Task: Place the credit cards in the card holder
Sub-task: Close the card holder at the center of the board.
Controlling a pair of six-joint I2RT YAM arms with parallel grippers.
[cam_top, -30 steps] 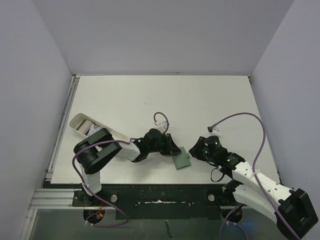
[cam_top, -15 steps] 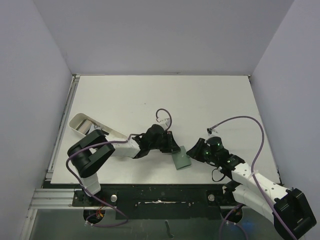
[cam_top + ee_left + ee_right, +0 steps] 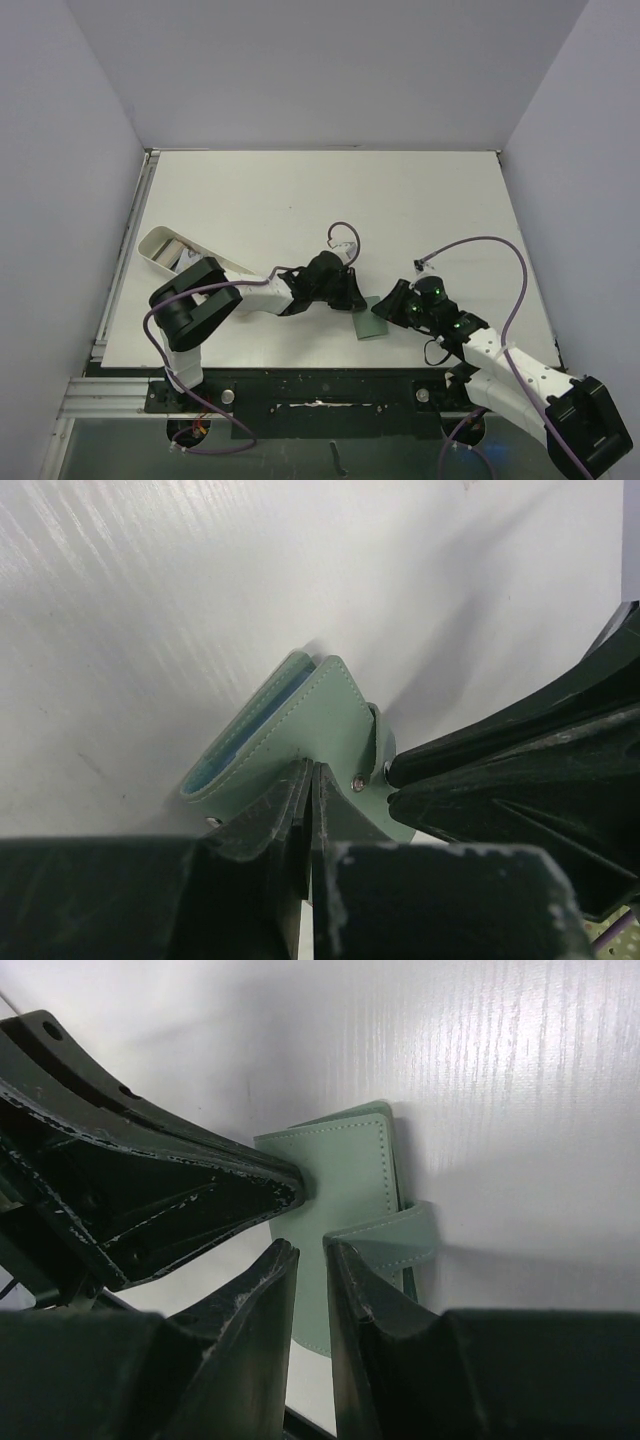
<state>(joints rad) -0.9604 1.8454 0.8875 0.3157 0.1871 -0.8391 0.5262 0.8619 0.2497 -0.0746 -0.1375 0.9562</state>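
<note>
Step in hand: opening the card holder [image 3: 300,725]. It lies folded on the desk [image 3: 420,210] near the front edge, between my tools. Left tool [image 3: 311,780] is nearly closed, tips on the cover, gripping nothing visible. Right tool [image 3: 311,1256] is open a slit, empty, beside the snap tab [image 3: 405,1232]. Next move, as I judge it: spread the flaps; no card in hand yet.

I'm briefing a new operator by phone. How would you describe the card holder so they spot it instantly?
On the white table, look at the near edge, where the left hand and right hand almost meet. The card holder lies between them, a small flat stitched wallet. It is the only sage-green thing, unlike the white tray far left.
</note>
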